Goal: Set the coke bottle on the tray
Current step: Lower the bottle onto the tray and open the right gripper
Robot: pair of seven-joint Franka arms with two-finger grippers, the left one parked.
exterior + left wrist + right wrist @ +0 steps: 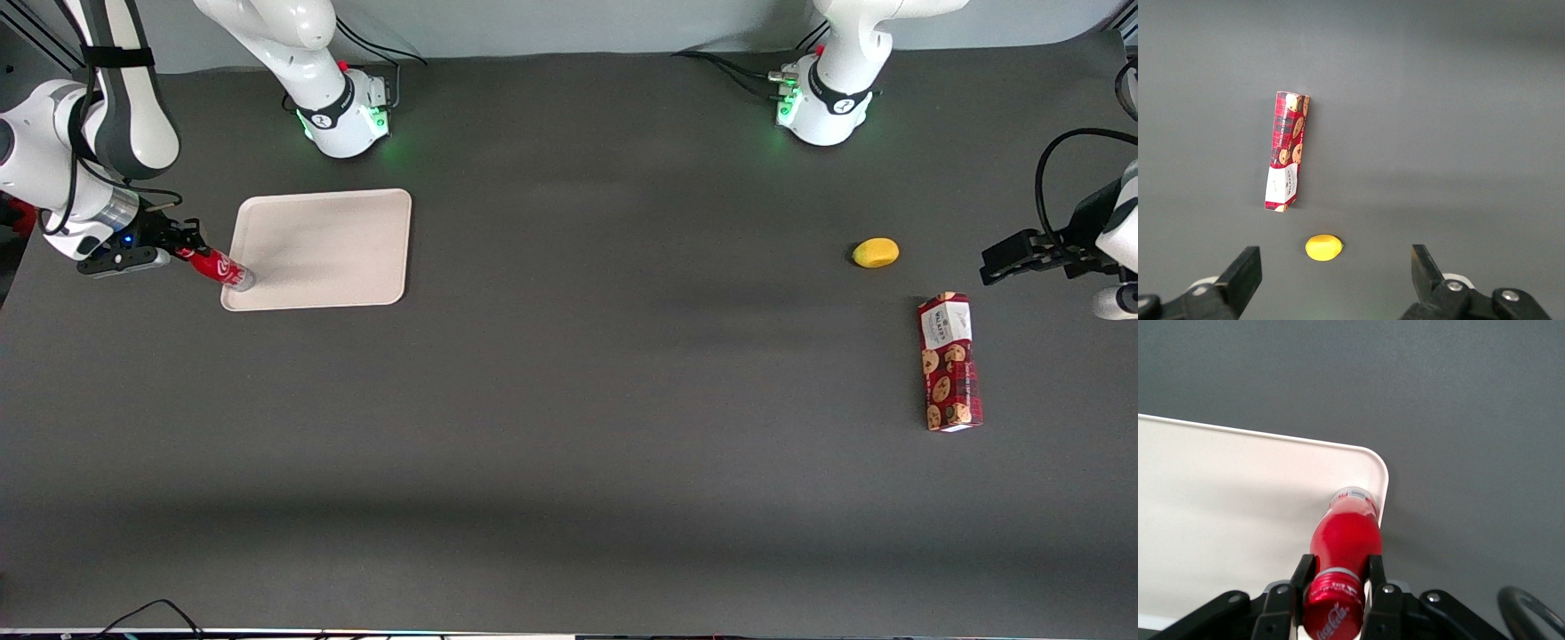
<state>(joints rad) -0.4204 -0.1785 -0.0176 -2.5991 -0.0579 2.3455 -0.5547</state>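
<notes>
Coke bottle (216,267) held at the tray (338,258) corner — grasp done, release not yet.

Right gripper (1337,587) is holding the bottle near its cap end, jaws closed against both sides of the neck; the bottle is upright, silvery base pointing down toward the tray. In the front view the base is sitting over the tray's corner at the working arm's end; the wrist view is showing it just inside the rounded rim. Whether the base is touching the tray surface, I cannot tell. Judging what is remaining: any lowering still needed, opening the jaws and moving away. Lemon (876,252) and cookie box (949,362) are lying well apart, toward the parked arm's end of the bench (569,444).
</notes>
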